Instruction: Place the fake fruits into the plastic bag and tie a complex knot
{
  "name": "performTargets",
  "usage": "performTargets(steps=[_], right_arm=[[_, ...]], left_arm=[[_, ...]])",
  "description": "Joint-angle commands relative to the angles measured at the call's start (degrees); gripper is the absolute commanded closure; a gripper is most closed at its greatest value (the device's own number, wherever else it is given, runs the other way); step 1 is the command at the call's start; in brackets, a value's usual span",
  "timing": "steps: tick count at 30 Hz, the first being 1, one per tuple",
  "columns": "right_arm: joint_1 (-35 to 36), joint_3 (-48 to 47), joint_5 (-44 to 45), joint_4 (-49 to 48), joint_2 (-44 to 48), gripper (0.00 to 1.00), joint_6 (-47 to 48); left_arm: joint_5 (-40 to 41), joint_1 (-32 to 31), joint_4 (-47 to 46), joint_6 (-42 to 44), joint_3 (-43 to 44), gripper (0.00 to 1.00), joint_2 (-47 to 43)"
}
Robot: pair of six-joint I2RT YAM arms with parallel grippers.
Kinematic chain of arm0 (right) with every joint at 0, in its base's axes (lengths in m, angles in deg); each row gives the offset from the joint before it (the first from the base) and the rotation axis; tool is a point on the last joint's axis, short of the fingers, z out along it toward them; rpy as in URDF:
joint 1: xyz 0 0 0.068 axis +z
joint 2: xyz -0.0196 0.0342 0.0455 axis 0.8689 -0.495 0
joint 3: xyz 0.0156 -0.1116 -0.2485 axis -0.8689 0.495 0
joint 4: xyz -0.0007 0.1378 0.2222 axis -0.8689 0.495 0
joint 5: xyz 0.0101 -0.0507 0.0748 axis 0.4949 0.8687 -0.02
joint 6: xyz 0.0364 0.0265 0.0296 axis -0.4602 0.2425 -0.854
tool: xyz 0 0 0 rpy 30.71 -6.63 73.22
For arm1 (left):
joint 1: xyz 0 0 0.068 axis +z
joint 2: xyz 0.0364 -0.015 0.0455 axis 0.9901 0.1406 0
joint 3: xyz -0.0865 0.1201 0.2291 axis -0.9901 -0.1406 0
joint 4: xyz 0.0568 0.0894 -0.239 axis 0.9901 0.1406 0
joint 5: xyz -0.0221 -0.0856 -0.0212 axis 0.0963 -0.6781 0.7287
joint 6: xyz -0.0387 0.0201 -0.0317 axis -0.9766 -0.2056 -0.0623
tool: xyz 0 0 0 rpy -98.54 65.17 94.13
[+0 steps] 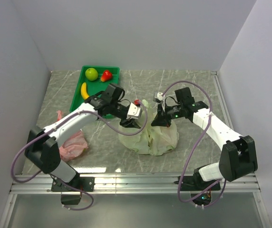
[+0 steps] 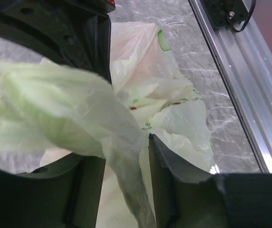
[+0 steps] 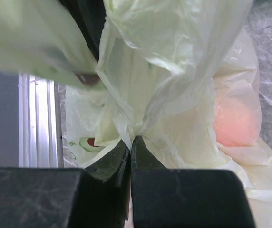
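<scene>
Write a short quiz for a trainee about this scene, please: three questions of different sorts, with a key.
1. True or false: the right gripper is shut on the thin pale green translucent plastic bag.
2. Which things lie in the green rectangular plastic tray? A) round green plastic apple, small red plastic fruit, curved yellow plastic banana; B) grapes only; C) nothing.
3. Fill in: the crumpled pink plastic bag lies beside the ___ arm.
Key: 1 true; 2 A; 3 left.
</scene>
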Motion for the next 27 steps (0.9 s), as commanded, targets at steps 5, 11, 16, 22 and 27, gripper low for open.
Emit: performTargets(steps=[5,11,16,22,27], right_arm=[[-0.2,-3.4,-0.1,0.4,0.2,1.00,0.3],[-0.2,-4.2,1.3,0.1,0.3,1.00,-1.6],[0.5,-4.4,6.3,-2.0,0.6,1.00,-6.0],[0.9,-4.3,6.7,-1.7,0.6,1.00,-6.3],[0.9,-4.1,7.0,-2.2,0.5,1.00,-6.5]], left_arm=[[1.6,2.6,2.1,-3.4,-2.5,0.46,-7.0],[1.4,3.4,4.3,-2.9,-2.2,0.25,-7.3],[2.4,4.3,3.8,-5.1,-2.7,0.25,-7.9],[2.4,7.4,0.8,-12.7,-2.9,0.26,-9.2],[3.4,9.3,0.3,-17.5,-5.3,0.23,-12.5]])
